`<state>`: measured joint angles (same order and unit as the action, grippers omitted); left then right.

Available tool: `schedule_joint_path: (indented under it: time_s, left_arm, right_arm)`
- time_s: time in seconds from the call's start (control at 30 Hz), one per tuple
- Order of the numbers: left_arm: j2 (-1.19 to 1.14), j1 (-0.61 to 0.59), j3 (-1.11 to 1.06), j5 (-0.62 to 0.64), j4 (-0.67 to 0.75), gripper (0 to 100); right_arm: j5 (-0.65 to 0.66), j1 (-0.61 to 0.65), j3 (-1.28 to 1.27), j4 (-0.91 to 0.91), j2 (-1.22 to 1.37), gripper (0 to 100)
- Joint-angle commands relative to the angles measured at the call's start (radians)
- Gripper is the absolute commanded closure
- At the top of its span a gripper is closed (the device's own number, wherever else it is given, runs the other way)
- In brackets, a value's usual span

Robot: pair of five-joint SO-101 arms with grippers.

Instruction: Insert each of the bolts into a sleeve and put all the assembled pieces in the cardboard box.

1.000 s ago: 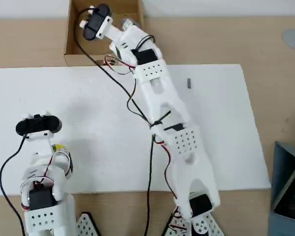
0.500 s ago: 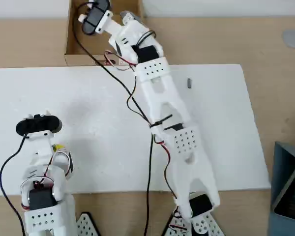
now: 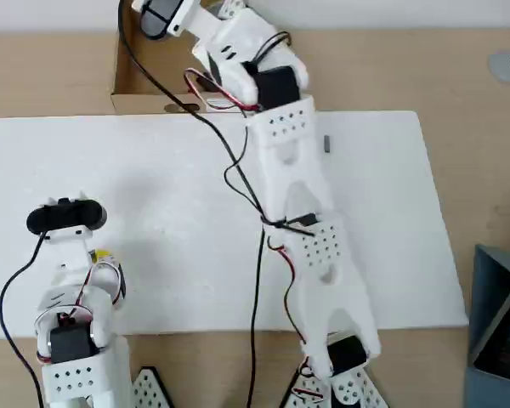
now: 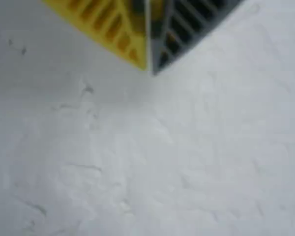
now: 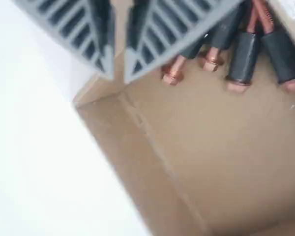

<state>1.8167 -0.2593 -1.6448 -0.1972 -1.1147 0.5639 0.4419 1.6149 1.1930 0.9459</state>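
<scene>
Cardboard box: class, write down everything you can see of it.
The cardboard box is plain brown and open-topped, with a flat floor. It sits on the wooden tabletop just beyond the white mat's far edge. Inside, several dark sleeves holding copper bolts lie side by side along one wall. The right gripper hangs above it.

The brown cardboard box (image 5: 196, 167) looked matt and fibrous. Copper-coloured metal bolts (image 5: 173, 76) gleamed inside dull black sleeves (image 5: 243, 61). The right hand (image 5: 119, 73) was grey ribbed plastic, matt. The white sheet (image 3: 153, 212) looked rough, and the wooden bench (image 3: 467, 76) smooth.
</scene>
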Motion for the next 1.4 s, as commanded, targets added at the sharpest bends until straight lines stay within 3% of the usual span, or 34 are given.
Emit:
schedule_joint_path:
  time_s: [0.0, 0.53, 0.93, 1.07, 1.37]
  left_arm:
    - [0.005, -0.002, 0.005, -0.005, 0.017, 100]
    - [0.005, -0.002, 0.005, -0.005, 0.017, 100]
    - [0.005, -0.002, 0.005, -0.005, 0.017, 100]
    - [0.005, -0.002, 0.005, -0.005, 0.017, 100]
    - [0.005, -0.002, 0.005, -0.005, 0.017, 100]
  right_arm:
    - [-0.021, -0.028, 0.054, 0.078, -0.108, 98.9]
    - [-0.276, -0.097, 0.053, 0.569, -0.461, 98.9]
    - [-0.322, -0.216, 0.038, 0.595, -0.667, 99.0]
    - [-0.322, -0.266, -0.13, 0.595, -0.802, 99.0]
    - [-0.322, -0.354, -0.865, 0.592, -1.264, 99.0]
